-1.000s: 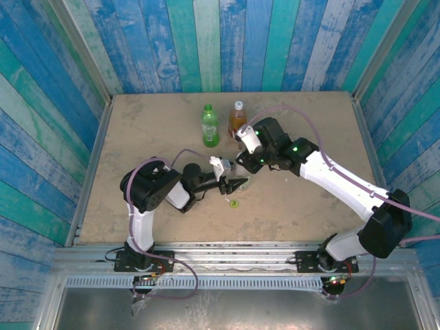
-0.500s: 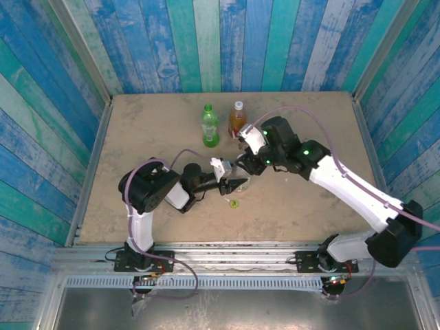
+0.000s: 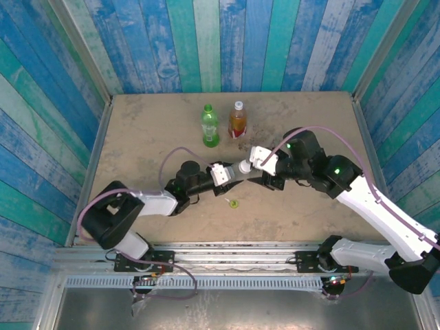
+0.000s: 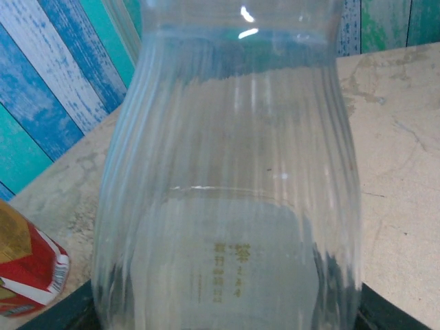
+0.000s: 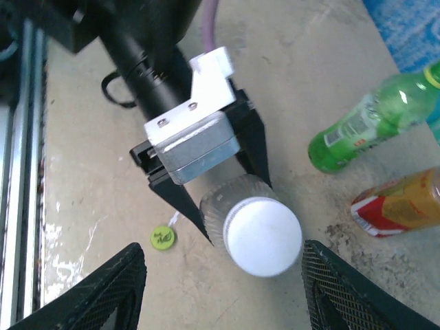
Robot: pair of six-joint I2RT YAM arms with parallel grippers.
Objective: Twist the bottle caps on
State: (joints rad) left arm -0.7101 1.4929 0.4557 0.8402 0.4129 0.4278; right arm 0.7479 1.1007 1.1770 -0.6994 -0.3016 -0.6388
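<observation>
Right wrist view looks down on the clear bottle [image 5: 216,206] near the middle of the counter [image 5: 82,179]. A white cap [image 5: 263,236] sits on its neck, and I cannot tell how far it is threaded or whether the base rests on the counter. My left fingers [image 5: 253,148] come in from 9 o'clock in the top view and are clenched on the bottle's body, one on each side. My right fingers [image 5: 113,289] are released and spread wide. They hang above the cap with one tip off to each side, touching nothing.

From the clear bottle, the green bottle [image 3: 210,127] stands at 11 o'clock and the amber bottle [image 3: 237,120] at 12, both well apart from it. A loose green cap [image 3: 234,203] lies on the counter near it at 6 o'clock.

Left wrist view shows thin, ribbed, see-through walls with no liquid that I can make out. I judge the bottle to be very light and springy. It would likely dent under a hard squeeze and is smooth enough to spin in my grip once torque comes on. The left hold belongs on the ribbed body, firm but not crushing.

The cap looks small, stiff and smooth on top. My right fingers should close across its rim from opposite sides, low on the skirt and centred. An off-centre pinch could tilt it and cross the thread, or push the light bottle over.
</observation>
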